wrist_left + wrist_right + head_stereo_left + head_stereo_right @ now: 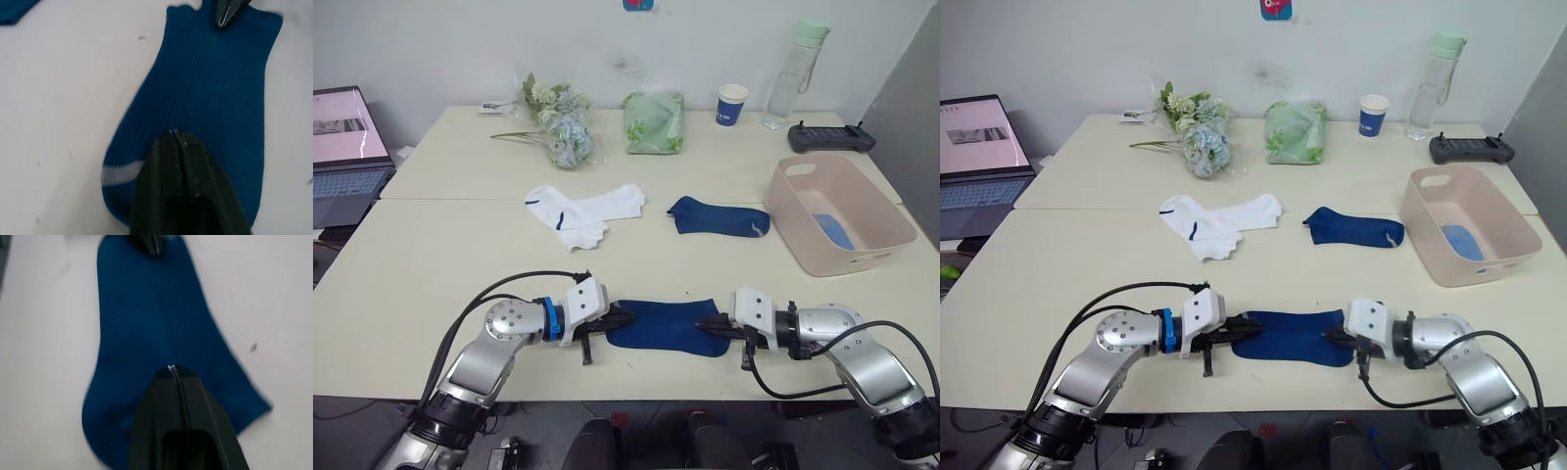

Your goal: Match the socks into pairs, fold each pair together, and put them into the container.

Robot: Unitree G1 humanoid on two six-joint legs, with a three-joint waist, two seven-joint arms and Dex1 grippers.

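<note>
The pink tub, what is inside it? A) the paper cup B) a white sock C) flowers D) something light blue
D: a light blue sock lies on the floor of the pink tub, while the white socks are out on the table.

Sock (662, 325) between both hands

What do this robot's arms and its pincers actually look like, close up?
Both arms are rounded silver metal segments with disc-shaped joints, each ending in a white boxy wrist block. A blue band rings the left arm behind its block. Black cables loop loosely along each arm. The left gripper and right gripper each have two slim black fingers tapering to a point.
</note>
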